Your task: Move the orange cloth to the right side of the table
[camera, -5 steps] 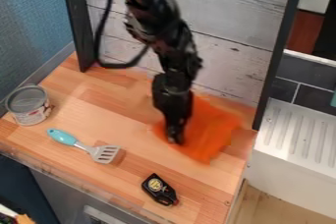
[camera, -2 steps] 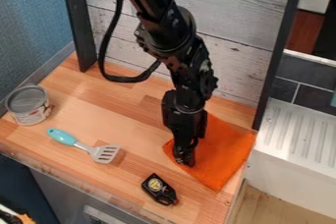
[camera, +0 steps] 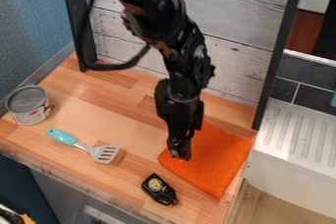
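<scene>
My black gripper (camera: 179,155) hangs over the left corner of the orange cloth (camera: 215,159), its tips covering part of that corner. Whether the tips touch the cloth or hold it, I cannot tell. Spread flat, the cloth lies at the right side of the wooden table (camera: 111,101), its right edge close to the table's right edge. The gripper and lower arm hide a bit of its upper left part.
An open can (camera: 29,105) stands at the far left. A spatula with a turquoise handle (camera: 84,146) lies left of the gripper. A small black object (camera: 159,189) rests near the front edge. Beyond the right edge is a white ridged surface (camera: 295,139).
The cloth has shifted right and toward the front compared with a second ago, and now lies still. The gripper first went right and down with it, then slightly back left and up.
</scene>
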You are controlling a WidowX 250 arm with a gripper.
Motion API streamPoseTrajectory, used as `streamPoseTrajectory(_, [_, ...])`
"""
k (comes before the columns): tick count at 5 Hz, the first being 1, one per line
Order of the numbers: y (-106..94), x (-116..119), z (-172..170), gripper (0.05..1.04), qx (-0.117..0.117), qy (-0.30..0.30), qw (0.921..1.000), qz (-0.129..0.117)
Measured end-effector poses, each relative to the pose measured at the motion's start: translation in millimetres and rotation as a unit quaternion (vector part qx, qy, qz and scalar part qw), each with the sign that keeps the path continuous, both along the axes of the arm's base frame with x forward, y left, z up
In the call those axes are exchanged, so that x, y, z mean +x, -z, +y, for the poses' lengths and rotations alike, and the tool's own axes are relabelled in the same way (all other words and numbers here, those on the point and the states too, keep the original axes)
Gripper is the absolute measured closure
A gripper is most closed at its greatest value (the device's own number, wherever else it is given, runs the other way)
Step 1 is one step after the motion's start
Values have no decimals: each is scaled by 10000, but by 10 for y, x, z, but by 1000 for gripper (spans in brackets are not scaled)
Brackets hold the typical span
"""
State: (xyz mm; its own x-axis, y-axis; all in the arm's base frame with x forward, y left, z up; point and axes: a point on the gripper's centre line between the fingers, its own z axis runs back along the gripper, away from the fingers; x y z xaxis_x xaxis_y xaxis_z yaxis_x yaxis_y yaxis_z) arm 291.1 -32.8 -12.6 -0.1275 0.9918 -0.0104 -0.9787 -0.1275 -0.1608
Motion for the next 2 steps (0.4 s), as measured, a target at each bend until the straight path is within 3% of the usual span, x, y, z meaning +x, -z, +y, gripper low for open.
streamPoseTrajectory(2, [-348,-44,-32,83,229,154,9986,-447])
